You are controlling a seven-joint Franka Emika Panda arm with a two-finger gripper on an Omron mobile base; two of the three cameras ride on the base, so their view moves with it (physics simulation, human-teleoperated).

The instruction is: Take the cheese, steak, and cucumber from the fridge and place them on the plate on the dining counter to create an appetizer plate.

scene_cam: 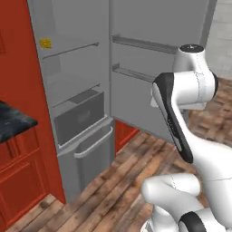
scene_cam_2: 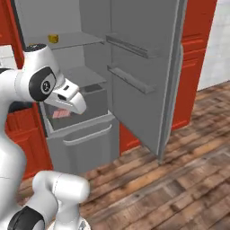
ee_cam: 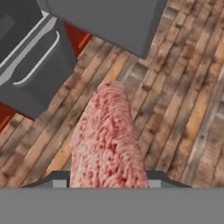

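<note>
Pinkish-red and marbled with paler flecks, the flat slab of steak (ee_cam: 109, 140) rises straight up from between the pincer (ee_cam: 108, 183) in the hand view, gripped at its lower end; the jaws stand roughly half open, closed on the meat's width. In the right base view a bit of the same steak (scene_cam_2: 61, 114) shows pink just under the white hand.

Below and beyond the pincer lies a brown wooden plank floor (ee_cam: 183, 105). Off to its upper left in the hand view stands the tall grey stainless-steel fridge (scene_cam: 77, 90), with the bar handle of its closed bottom drawer (ee_cam: 37, 61) in sight. The fridge's door (scene_cam_2: 143, 76) is swung wide open, its inner side carrying two grey rail shelves.

Well above the pincer, on the fridge's top inner shelf, sits the small yellow-orange chunk of cheese (scene_cam_2: 54, 38), also seen from the left base view (scene_cam: 45, 43). Red cabinet panels (scene_cam: 18, 68) flank the fridge on both sides, and a black marbled countertop corner (scene_cam: 13, 120) juts in at the left
</note>
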